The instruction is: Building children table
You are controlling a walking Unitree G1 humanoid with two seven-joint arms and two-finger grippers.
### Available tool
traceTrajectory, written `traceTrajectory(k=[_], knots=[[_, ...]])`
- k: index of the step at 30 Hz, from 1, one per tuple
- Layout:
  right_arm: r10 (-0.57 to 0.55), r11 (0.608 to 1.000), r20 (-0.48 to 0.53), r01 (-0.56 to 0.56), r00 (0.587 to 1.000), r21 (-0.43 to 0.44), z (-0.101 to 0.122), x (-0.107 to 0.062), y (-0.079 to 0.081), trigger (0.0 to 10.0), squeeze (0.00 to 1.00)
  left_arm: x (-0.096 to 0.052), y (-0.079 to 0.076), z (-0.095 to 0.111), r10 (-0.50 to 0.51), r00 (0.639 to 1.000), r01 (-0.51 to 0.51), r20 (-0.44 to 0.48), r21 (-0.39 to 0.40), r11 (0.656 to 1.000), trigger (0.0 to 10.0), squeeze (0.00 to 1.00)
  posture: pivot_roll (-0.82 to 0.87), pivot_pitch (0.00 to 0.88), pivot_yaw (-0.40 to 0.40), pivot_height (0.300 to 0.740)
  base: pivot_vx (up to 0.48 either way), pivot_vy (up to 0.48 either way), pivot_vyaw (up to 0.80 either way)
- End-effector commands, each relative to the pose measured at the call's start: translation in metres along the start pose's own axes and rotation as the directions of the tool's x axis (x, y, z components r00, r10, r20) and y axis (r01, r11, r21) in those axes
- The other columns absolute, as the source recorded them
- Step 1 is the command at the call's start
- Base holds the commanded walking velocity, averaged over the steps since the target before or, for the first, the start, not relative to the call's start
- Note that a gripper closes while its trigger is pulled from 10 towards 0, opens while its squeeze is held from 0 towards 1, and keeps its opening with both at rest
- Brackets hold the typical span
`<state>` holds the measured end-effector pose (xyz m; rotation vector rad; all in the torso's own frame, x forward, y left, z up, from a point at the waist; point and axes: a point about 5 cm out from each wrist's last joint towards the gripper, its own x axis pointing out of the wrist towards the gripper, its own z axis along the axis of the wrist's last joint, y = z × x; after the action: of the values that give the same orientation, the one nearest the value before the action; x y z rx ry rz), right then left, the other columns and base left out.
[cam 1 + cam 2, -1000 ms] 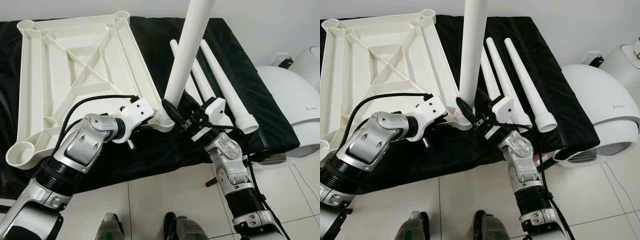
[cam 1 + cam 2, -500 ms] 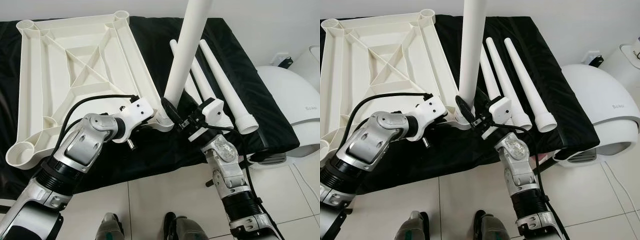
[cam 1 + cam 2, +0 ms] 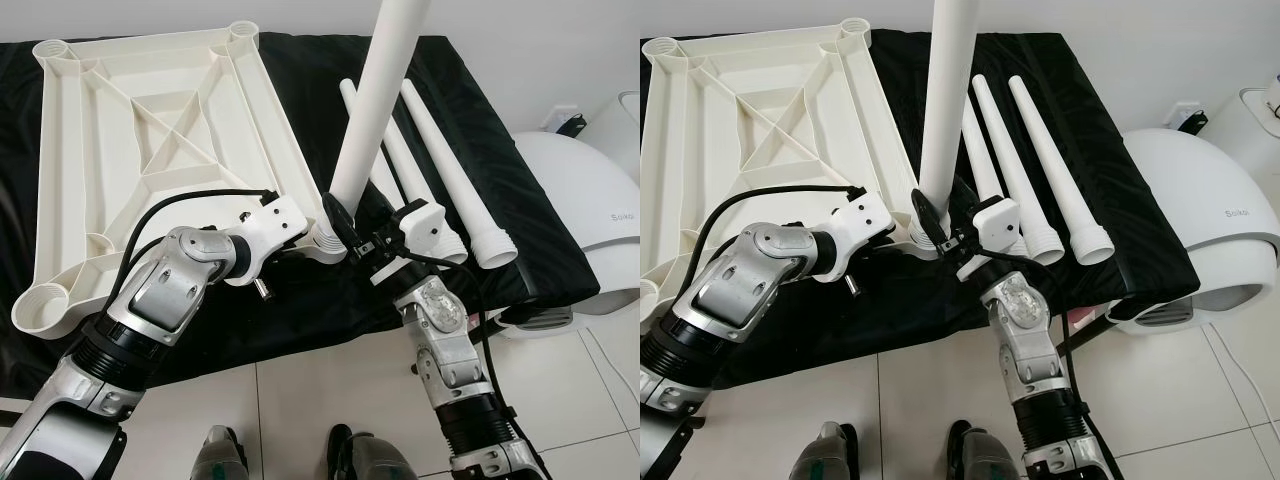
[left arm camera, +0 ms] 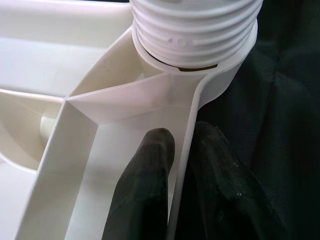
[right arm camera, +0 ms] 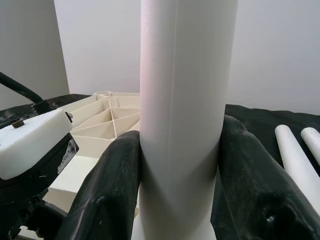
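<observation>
Leg [image 5: 182, 125] stands upright, clamped between right tool [image 5: 180, 170] fingers.

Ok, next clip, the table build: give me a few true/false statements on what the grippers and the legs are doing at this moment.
1. The right gripper clasps the upright leg. True.
2. The left gripper pinches the tabletop rim by that leg's socket. True.
3. All four legs are screwed in. False: three loose legs lie on the black cloth.
4. The tabletop lies ribbed side down. False: its ribs face up.
5. The upright leg's thread sits at a corner socket. True.
</observation>
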<state>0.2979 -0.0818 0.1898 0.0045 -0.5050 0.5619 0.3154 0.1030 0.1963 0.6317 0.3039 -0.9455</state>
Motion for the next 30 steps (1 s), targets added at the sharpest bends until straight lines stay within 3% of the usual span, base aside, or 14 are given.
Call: traceTrajectory(k=[1, 15, 30], knots=[[-0.045, 0.998, -0.174, 0.049, 0.984, 0.024, -0.0291, -0.0173, -0.0015, 10.0, 0.00, -0.0008, 0.0020, 0.0056, 0.011, 1.000, -0.011, 0.013, 0.022, 1.000, 10.0, 0.00, 0.10, 0.211, -0.053, 0.740, 0.000, 0.000, 0.00], [-0.075, 0.997, -0.159, 0.078, 0.984, 0.010, -0.0249, -0.0192, 0.0056, 10.0, 0.00, -0.0008, 0.0031, 0.0063, 0.014, 1.000, -0.015, 0.015, 0.022, 1.000, 10.0, 0.00, 0.09, 0.213, -0.052, 0.740, 0.000, 0.000, 0.00], [-0.209, 0.978, -0.170, 0.204, 0.963, -0.046, -0.0227, -0.0229, 0.0046, 10.0, 0.00, -0.0006, 0.0027, 0.0067, 0.009, 1.000, -0.010, 0.016, 0.027, 1.000, 10.0, 0.00, 0.09, 0.206, -0.050, 0.740, 0.000, 0.000, 0.00]])
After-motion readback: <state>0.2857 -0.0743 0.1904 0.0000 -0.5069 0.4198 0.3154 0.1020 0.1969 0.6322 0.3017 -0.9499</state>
